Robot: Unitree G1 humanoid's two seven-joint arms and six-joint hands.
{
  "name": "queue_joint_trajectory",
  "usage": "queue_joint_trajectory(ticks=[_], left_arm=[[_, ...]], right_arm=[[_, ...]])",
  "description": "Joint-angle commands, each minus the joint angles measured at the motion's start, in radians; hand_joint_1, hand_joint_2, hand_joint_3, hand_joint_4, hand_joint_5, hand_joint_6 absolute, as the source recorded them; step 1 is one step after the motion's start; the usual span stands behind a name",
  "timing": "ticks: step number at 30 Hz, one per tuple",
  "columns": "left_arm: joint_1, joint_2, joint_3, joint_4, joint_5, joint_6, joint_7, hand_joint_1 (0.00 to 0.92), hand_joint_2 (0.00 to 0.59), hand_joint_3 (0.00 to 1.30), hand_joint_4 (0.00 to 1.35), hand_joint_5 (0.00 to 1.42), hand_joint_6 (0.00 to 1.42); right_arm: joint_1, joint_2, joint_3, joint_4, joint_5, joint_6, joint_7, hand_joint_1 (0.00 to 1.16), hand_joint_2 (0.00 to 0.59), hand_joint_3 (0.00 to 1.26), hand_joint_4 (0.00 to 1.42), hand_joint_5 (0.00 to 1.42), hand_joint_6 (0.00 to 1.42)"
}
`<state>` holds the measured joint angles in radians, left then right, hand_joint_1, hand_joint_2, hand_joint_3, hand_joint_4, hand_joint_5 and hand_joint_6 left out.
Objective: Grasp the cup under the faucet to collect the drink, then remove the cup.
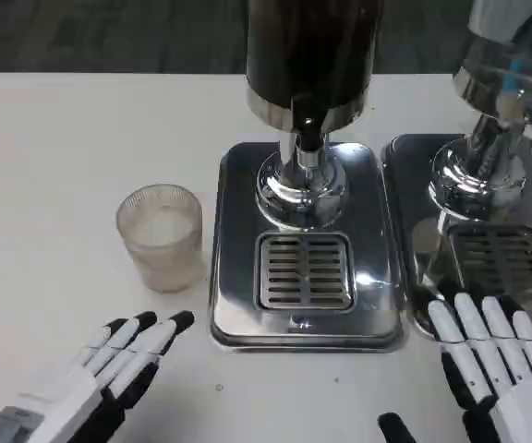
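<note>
The left hand point(109, 365) hovers low over the white table point(44, 166), fingers stretched forward and apart, holding nothing. Just ahead of its fingertips stands the frosted plastic cup point(161, 236), upright and untouched, beside the drink dispenser point(308, 74) rather than under its faucet point(308, 129). The right hand point(488, 355) hovers palm down, fingers spread and empty, their tips at the edge of a second dispenser's drip tray point(506, 258). Between the hands sits the first dispenser's slotted drip grate point(305, 270). Both dispensers' tanks are cut off at the top.
</note>
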<state>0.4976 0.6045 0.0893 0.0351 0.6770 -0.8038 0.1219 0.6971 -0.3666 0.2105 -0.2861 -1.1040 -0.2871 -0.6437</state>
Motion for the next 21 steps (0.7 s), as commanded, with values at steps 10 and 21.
queue_joint_trajectory(ticks=[10, 21], left_arm=[[0.003, 0.004, -0.008, 0.011, -0.017, 0.012, 0.003, 0.0, 0.094, 0.0, 0.0, 0.0, 0.0], [-0.032, -0.017, 0.017, 0.077, -0.097, -0.078, 0.079, 0.0, 0.089, 0.0, 0.0, 0.0, 0.0]], right_arm=[[0.004, -0.01, 0.003, -0.005, 0.039, -0.005, 0.0, 0.33, 0.359, 0.08, 0.0, 0.0, 0.0], [-0.013, 0.008, 0.008, -0.017, 0.06, -0.002, 0.006, 0.35, 0.366, 0.13, 0.0, 0.0, 0.01]])
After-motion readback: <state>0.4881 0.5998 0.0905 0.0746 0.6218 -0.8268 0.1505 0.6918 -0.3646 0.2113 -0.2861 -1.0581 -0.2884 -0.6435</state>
